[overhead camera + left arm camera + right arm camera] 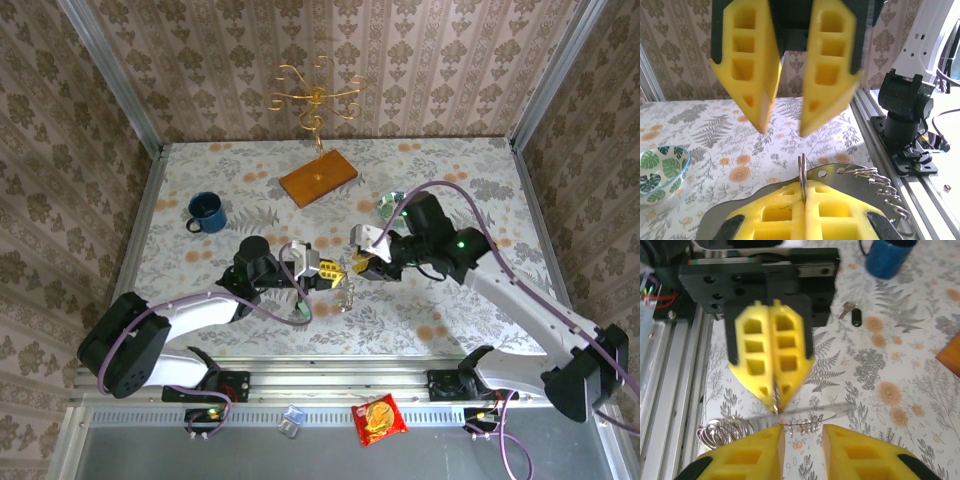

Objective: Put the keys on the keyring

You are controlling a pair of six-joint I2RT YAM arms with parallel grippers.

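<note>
My left pincer [774, 401] clamping keyring [802, 171] edge-on between closed pads, above table [900, 365]. My right pincer [804, 432] hanging released, jaws apart, tips facing left pincer, just beside ring. 1 black-headed key [853, 316] lying flat on table near blue mug [885, 260], well apart from both pincers.

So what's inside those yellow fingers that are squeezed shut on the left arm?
A thin metal keyring sticks out edge-on from the left gripper, a chain of small rings trailing beside. The part clamped between the fingers is hidden.
</note>
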